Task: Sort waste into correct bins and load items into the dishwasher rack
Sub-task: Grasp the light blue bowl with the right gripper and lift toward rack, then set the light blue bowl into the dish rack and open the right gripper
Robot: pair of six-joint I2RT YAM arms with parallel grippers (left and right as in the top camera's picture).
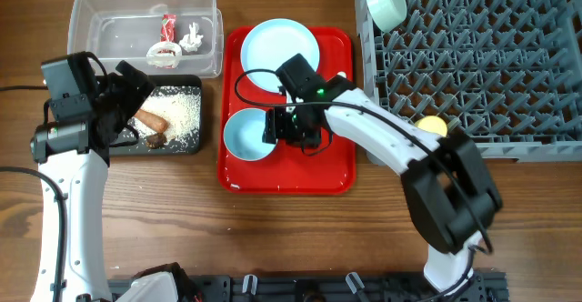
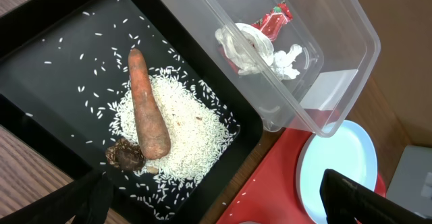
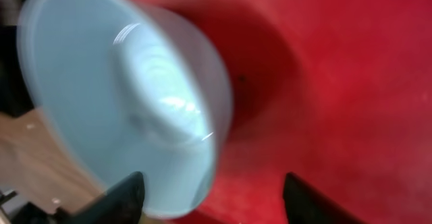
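Bowl [image 1: 247, 134] sits in the lower-left corner of the red tray [image 1: 300, 176], just below the plate [image 1: 281, 45] that shares it. The right gripper [image 3: 217, 198] is low at the bowl's rim on the tray-centre side, its 2 fingers spread and holding nothing. The likely best grip puts 1 finger inside the rim and 1 outside. It should close squarely on the wall and lift clear before swinging to the dishwasher rack [image 1: 509, 84], right of the tray. The bowl is pale blue, round and glossy with a thin sloping wall, so it could slip. Left of the tray, the left gripper [image 2: 226, 200] hangs spread and empty over a matte carrot [image 2: 147, 109] on loose rice [image 2: 192, 133].
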